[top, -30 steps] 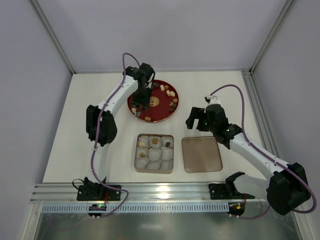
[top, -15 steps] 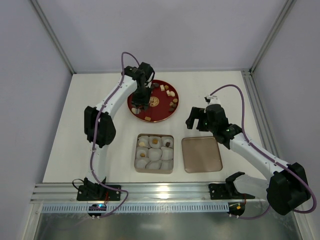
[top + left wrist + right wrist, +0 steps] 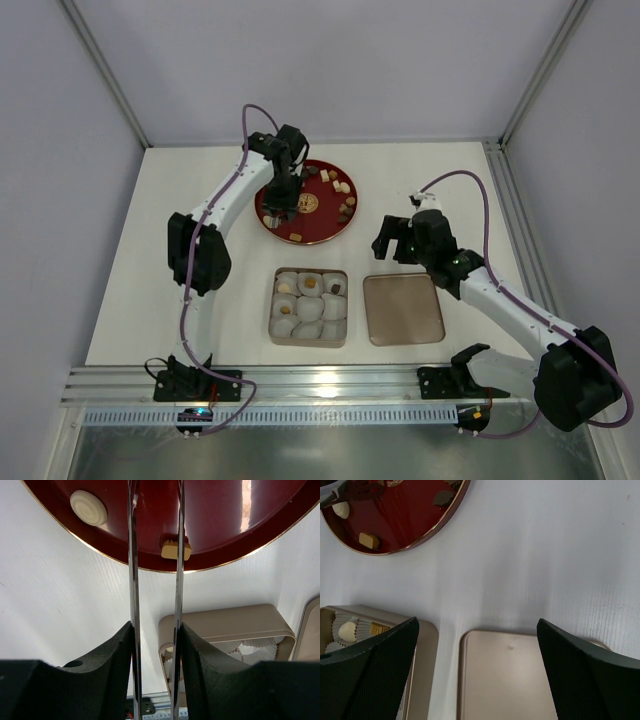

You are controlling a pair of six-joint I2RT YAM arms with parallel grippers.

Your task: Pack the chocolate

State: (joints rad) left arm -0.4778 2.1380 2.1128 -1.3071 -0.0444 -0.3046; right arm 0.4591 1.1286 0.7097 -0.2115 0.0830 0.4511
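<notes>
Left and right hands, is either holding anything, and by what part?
Right hand is open, holding nothing. Left hand cannot be told: its fingers run past the wrist view's edge.

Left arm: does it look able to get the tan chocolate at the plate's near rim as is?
Probably yes. The left gripper hangs over the red plate, and the tan chocolate lies uncovered beside one finger; a small sideways shift should line it up.

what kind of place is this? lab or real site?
Likely a lab test cell: a white table boxed in by plain grey walls, two arms bolted to an aluminium rail, and staged props, a red plate of chocolates beside a cupped tray.
</notes>
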